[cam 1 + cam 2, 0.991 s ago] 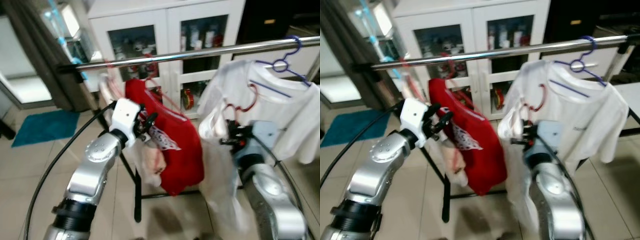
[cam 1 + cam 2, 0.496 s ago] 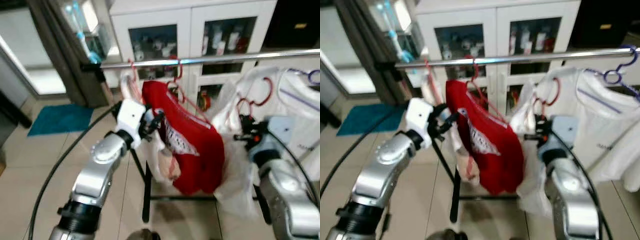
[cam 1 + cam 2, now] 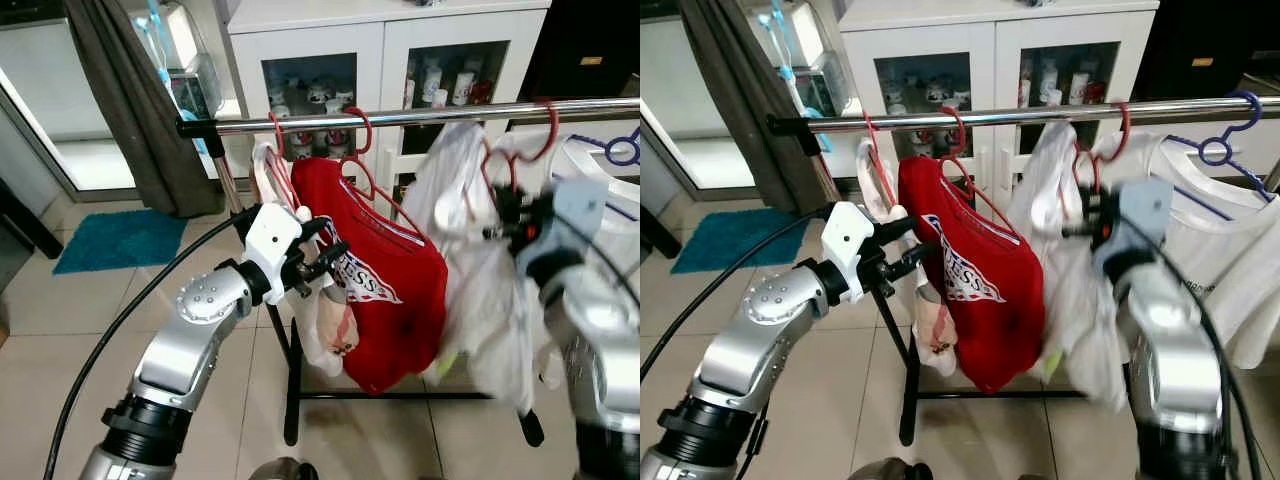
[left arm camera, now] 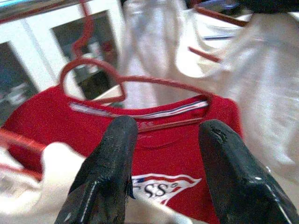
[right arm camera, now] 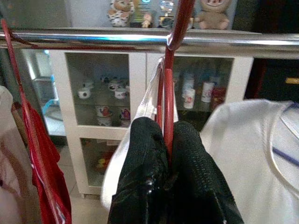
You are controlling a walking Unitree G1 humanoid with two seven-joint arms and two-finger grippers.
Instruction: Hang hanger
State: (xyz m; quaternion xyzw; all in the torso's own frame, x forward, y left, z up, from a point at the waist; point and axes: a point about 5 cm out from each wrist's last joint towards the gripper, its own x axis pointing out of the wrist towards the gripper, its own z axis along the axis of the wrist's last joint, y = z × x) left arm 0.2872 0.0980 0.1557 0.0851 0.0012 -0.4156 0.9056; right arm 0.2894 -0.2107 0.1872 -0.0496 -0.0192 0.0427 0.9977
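The right gripper (image 5: 169, 154) is pinching a red hanger (image 5: 169, 100) carrying a white garment (image 3: 1065, 270), its hook in front of the steel rail (image 3: 1040, 113). To the left, the left gripper (image 4: 169, 158) is hovering spread wide before a red T-shirt (image 3: 385, 290) hanging there.

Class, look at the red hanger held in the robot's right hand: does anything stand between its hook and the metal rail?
Nothing visible does. The right hand grips the red hanger, whose hook is still in front of the metal rail.
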